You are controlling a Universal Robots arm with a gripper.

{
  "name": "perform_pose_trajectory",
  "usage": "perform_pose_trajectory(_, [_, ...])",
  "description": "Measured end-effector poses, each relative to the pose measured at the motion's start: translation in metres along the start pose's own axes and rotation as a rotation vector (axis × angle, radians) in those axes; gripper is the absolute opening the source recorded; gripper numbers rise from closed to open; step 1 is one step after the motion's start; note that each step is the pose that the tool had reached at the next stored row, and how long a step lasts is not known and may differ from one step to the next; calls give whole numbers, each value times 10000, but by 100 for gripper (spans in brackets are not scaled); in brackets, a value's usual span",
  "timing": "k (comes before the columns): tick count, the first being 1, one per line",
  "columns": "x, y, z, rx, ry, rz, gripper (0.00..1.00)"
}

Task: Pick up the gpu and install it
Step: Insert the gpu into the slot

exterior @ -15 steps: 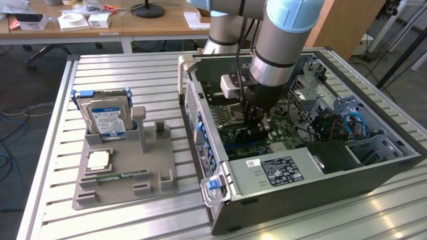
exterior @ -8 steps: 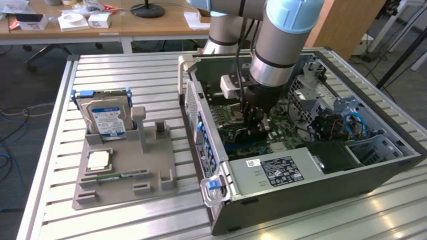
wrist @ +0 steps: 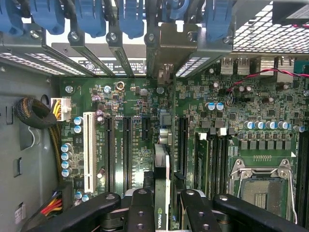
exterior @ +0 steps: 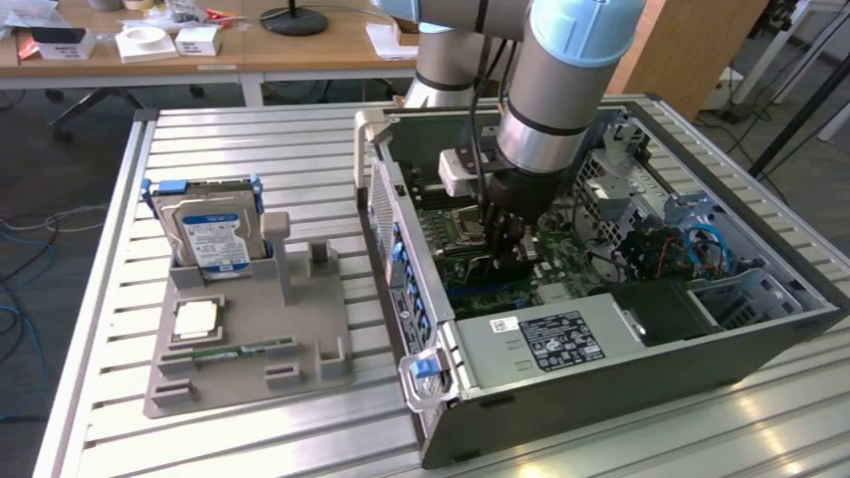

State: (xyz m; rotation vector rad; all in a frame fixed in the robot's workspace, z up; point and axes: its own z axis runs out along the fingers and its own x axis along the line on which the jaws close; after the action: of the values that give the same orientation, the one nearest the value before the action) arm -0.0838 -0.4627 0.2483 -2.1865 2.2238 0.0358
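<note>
Slatted aluminium table (exterior: 266,159) is seen carrying an open black computer case (exterior: 743,349), into which the black two-fingered gripper (wrist: 161,205) is lowered. Between its fingers (wrist: 140,210) the thin black gpu card (wrist: 161,183) is clasped on edge, directly beneath the gripper and just above the green motherboard (wrist: 140,145), beside black expansion slots (wrist: 126,150).

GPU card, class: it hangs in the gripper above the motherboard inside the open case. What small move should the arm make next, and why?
Probably a short, straight push down. The gripper is shut on the GPU card, held edge-on over the motherboard, roughly in line with the long black slots and the rear bracket bay. Whether it is already seated, I cannot tell.
</note>
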Motion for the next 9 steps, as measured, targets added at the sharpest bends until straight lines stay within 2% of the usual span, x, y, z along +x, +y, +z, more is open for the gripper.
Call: perform_pose_trajectory(9, [0,0,0,1,-1,0,27])
